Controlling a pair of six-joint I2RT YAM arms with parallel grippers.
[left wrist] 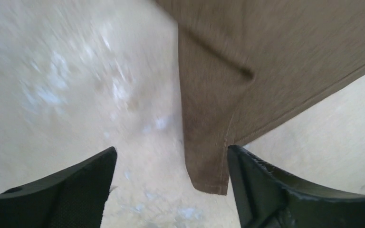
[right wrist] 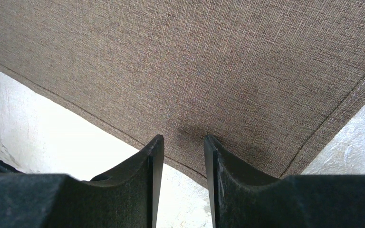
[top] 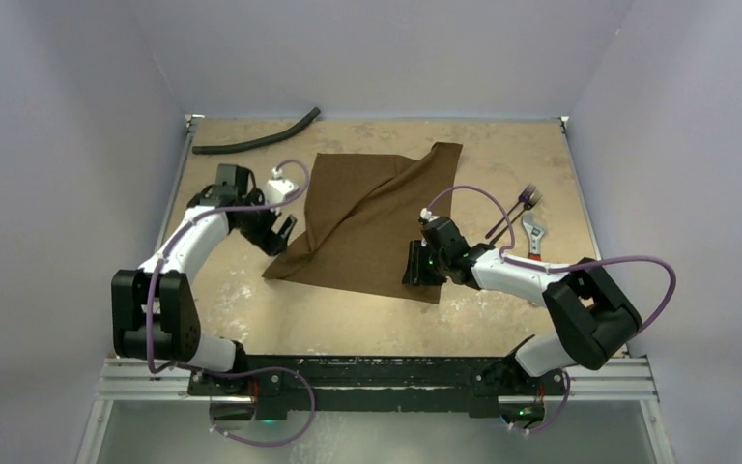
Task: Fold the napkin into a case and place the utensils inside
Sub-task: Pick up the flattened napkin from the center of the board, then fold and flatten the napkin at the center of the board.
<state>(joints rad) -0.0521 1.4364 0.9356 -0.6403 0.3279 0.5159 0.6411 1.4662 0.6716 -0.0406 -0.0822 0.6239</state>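
Left gripper (left wrist: 171,153) stands wide, with a napkin (top: 367,227) corner between its fingers. Right gripper (right wrist: 184,140) is narrow, tips at the napkin's near edge, 5 o'clock; can't tell if cloth is pinched. Napkin is brown matte weave, hemmed, spread mid-table (top: 502,159), with one diagonal ridge. Utensils (top: 517,211) lie loose at the napkin's 3 o'clock. Black hose (top: 256,140) lies at 11 o'clock.

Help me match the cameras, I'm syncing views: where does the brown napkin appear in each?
Top external: napkin mid-table, one diagonal ridge across it.
Left wrist: napkin upper right, a corner pointing down at centre.
Right wrist: napkin fills the upper frame.
Shared landmark: the tan tabletop under it.
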